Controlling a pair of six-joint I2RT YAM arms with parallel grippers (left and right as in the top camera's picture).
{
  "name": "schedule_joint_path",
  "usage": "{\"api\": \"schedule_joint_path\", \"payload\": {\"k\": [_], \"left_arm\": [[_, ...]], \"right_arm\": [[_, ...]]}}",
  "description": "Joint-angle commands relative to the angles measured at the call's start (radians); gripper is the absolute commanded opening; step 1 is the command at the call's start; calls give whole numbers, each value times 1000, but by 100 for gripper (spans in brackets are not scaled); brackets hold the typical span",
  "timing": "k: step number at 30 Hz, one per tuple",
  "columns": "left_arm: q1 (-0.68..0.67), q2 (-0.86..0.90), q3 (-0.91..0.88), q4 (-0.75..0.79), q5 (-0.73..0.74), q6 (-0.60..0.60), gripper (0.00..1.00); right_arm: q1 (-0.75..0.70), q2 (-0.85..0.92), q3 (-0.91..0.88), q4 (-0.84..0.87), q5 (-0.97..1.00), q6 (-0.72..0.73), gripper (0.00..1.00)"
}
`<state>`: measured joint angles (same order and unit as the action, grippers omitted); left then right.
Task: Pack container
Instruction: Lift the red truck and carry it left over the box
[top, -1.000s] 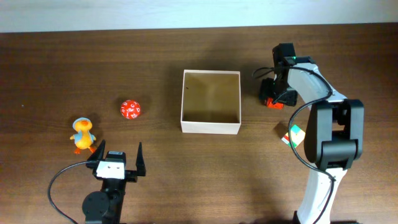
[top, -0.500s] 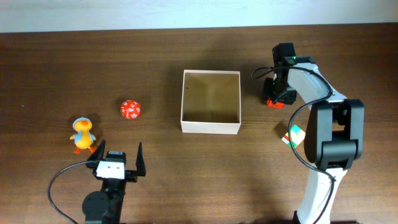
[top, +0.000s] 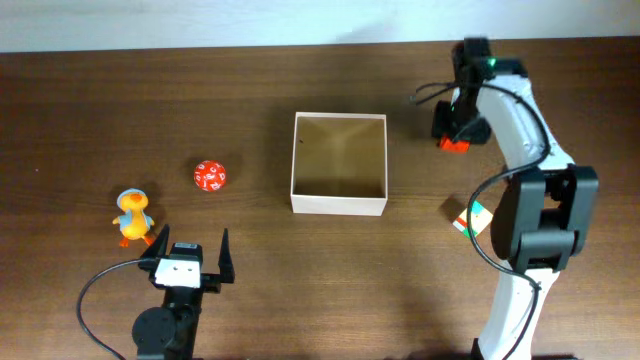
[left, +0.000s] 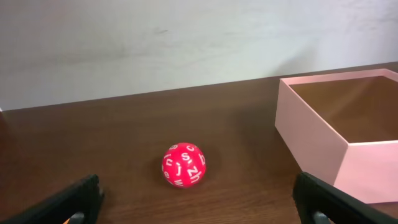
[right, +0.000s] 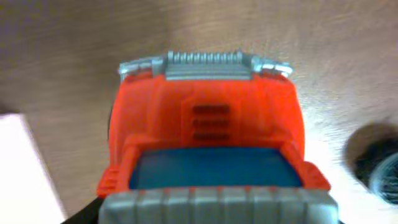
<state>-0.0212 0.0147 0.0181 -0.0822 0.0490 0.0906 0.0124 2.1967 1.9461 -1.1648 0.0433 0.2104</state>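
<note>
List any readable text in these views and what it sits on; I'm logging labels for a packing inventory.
"s", "j", "z": white letters on the red ball, left wrist view; its other letters are too small or turned away to read.
Container and orange toy truck: no text visible.

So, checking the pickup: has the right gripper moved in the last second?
Yes. The right gripper, holding the red toy truck, has moved up the overhead view and slightly farther from the container.

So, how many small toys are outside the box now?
4. The duck is at far left, the red ball near it, the orange truck in the right claw, and a coloured cube partly hidden under the right arm.
</note>
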Motion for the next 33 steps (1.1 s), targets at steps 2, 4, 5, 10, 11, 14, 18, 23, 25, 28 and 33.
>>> {"api": "schedule_joint_path", "payload": {"k": [2,4,5,10,11,14,18,23,25,28,33], "left_arm": [[-2,-8,-6,0,0,20,99],[-2,-8,-6,0,0,20,99],[-2,-8,-6,0,0,20,99],[-2,-8,-6,0,0,20,99],[-2,-8,-6,0,0,20,99],[-2,-8,-6,0,0,20,99],[-2,-8,-6,0,0,20,99],[-2,-8,-6,0,0,20,99],[-2,-8,-6,0,0,20,99],[-2,-8,-6,0,0,20,99],[-2,-8,-6,0,0,20,99]], "right_arm": [[-6,-3,175,-90,-166,-129,56],[-6,-3,246,-135,-277,-181,56],[-6,-3,282,-160,-343,-206,57],[-3,-7,419,-249,-715,-327,57],[1,-11,433,-259,-787,-346,57],[23,-19,443,-269,-927,-377,57],[87,-19,443,-268,-943,-379,60],[249,-17,443,-219,-700,-294,62],[300,-15,439,-199,-587,-243,62],[373,-13,428,-166,-428,-146,62],[478,27,425,-143,-142,92,62]]}}
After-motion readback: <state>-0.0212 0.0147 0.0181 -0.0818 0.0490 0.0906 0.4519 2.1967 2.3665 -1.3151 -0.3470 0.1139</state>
